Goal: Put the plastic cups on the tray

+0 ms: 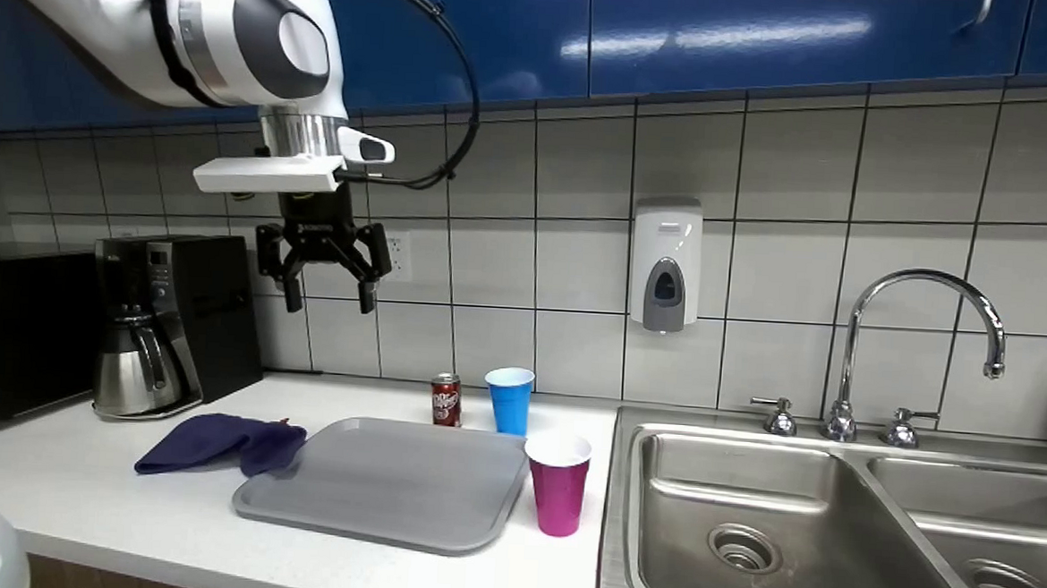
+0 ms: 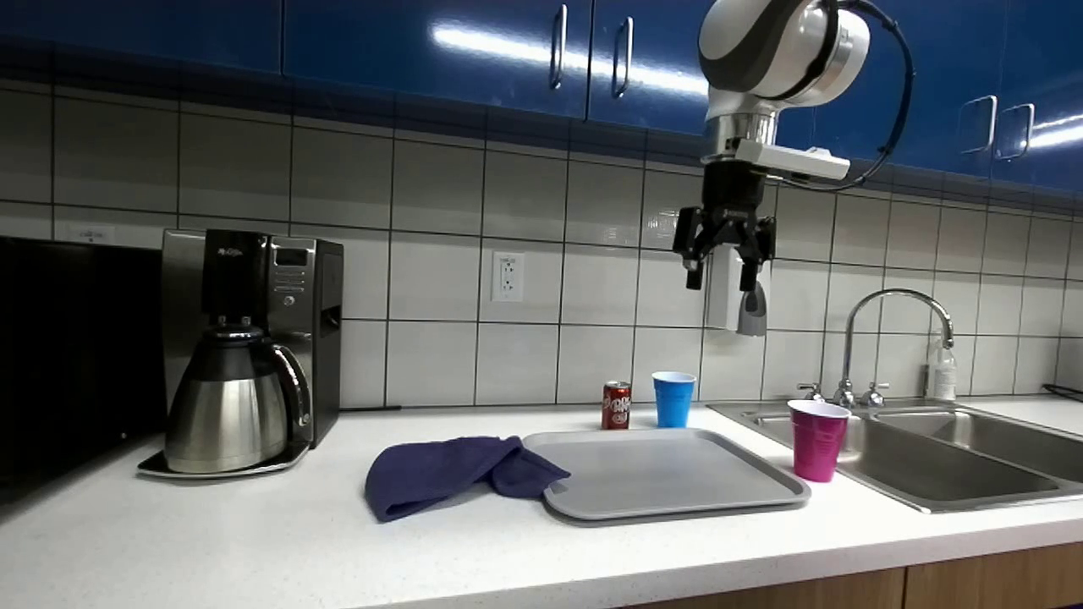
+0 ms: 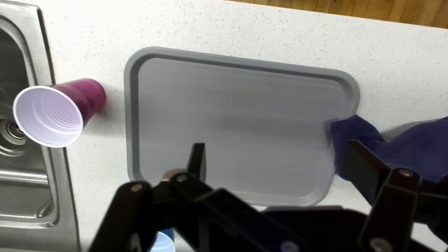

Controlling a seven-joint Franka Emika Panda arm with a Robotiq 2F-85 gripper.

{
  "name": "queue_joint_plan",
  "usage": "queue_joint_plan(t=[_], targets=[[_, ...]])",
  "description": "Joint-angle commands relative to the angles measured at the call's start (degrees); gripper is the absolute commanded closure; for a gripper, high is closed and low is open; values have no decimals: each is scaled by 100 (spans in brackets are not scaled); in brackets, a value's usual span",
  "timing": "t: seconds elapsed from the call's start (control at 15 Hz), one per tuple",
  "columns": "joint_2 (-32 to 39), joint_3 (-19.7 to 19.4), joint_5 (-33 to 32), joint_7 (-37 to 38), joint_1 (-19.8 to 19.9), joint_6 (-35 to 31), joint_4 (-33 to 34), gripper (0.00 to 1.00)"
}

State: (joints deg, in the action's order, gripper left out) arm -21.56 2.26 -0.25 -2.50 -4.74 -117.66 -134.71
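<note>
The gripper [image 1: 330, 300], spread wide and pointing down, hangs high over a white surface [image 2: 279, 541], with a gray tray [image 3: 241, 115] lying below in the wrist view. A bare strip separates the tray's long side from the surface's front edge. An upright pink cup [image 1: 558, 497] stands just beside the tray's short side, on the surface between its rim and the steel sink [image 1: 621, 514], clear of both. An upright blue cup [image 1: 508, 408] stands behind the tray's back corner at the sink end, toward the surface's back edge, near a red soda can [image 2: 616, 406]. At the tray's opposite end, a navy cloth [image 2: 448, 471] laps over the rim, its folds spreading onto the surface. Farther along, toward the back edge, stands a coffee maker [image 2: 254, 347], with open room between it and the cloth and a broader bare stretch running to the front edge.
</note>
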Motion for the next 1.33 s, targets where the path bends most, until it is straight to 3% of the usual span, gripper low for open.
queue_joint_plan(t=[0.0,1.27], targets=[[41,2,-245,228,241,-325,-126,0],[1150,-490,-562,351,835,-1104,190,0]])
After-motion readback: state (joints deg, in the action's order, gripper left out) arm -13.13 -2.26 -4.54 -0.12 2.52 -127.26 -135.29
